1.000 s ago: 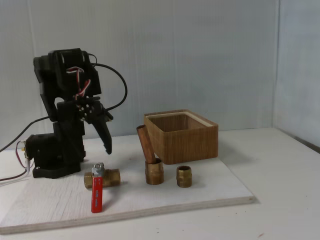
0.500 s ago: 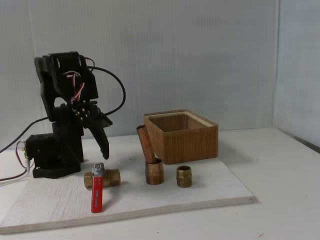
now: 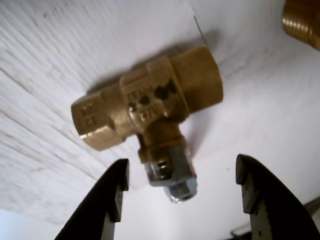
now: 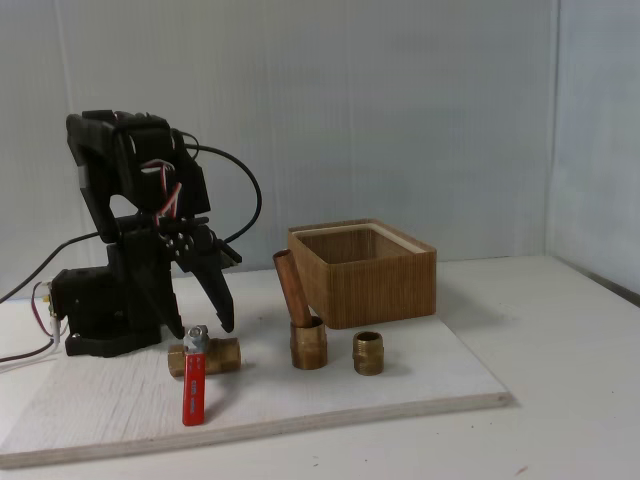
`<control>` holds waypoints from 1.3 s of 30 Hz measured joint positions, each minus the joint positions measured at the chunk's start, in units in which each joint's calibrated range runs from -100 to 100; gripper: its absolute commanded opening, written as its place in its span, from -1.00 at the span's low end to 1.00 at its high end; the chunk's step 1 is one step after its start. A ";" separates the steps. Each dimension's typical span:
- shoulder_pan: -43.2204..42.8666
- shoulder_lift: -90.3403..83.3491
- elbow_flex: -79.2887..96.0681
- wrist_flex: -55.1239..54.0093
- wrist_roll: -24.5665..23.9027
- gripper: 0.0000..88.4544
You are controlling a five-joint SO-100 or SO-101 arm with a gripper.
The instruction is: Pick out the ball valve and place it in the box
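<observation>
Ball valve: flat on pale board, red lever toward the front edge, left of brass fitting with copper pipe and short nipple. Gripper: just above valve, partly open, not touching. Box: behind fittings, open-topped. Bare board to the front; white wall behind.

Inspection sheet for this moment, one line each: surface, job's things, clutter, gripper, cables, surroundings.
Surface: pale wooden board lying on a white table.
Job's things: ball valve lies on the board, red lever toward the camera; wooden box stands behind, open top.
Clutter: brass fitting with copper pipe and threaded brass nipple between valve and box.
Gripper: gripper open, fingers on either side of the valve's nut end, just above it, nothing held.
Cables: black cable loops off the arm; red and white wires at the base.
Surroundings: plain pale wall.
</observation>
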State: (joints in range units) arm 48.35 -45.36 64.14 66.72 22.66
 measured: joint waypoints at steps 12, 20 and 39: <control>-0.15 0.00 0.36 -1.12 0.83 -0.49; 2.45 0.00 0.45 -1.20 2.27 -0.49; 1.19 0.00 1.54 -5.67 4.13 -0.49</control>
State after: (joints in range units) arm 49.54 -45.36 65.68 61.05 26.79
